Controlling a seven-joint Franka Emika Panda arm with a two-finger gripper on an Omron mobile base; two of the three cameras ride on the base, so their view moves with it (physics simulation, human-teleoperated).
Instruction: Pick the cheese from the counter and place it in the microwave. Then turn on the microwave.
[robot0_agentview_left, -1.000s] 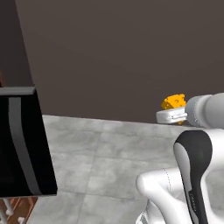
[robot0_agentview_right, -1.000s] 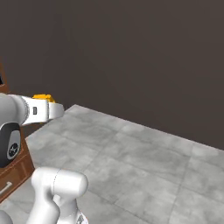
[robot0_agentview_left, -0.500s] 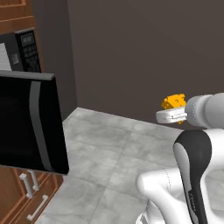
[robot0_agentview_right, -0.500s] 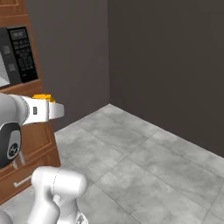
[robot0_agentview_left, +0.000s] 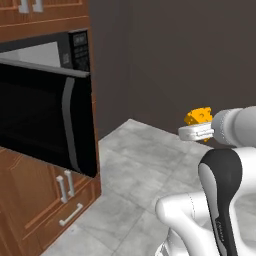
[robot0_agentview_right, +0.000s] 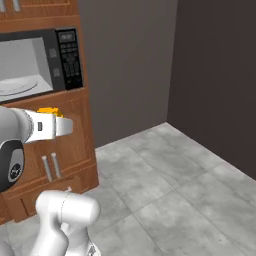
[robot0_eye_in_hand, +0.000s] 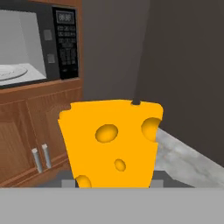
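The cheese (robot0_eye_in_hand: 111, 142), an orange-yellow wedge with holes, sits between the jaws of my gripper (robot0_agentview_left: 196, 126), which is shut on it and holds it in the air. The same cheese (robot0_agentview_left: 199, 117) shows above the white hand, and its top (robot0_agentview_right: 49, 111) peeks over the hand from the other side. The black microwave (robot0_agentview_right: 40, 62) stands up and to the left of the gripper, some way off. Its dark glass door (robot0_agentview_left: 45, 120) hangs swung open, and the light grey inside (robot0_eye_in_hand: 22, 48) and button panel (robot0_eye_in_hand: 65, 43) are exposed. The counter is out of view.
A round turntable plate (robot0_eye_in_hand: 11, 72) lies inside the microwave. Brown wooden cabinets with silver handles (robot0_agentview_left: 65, 185) stand under it. A grey tiled floor (robot0_agentview_right: 165, 190) spreads to the right, bounded by dark walls (robot0_agentview_right: 215, 75).
The whole picture has swung as the base turned, so the microwave and cabinets have come into view on the left. The cheese stays gripped, in the same place relative to the arm.
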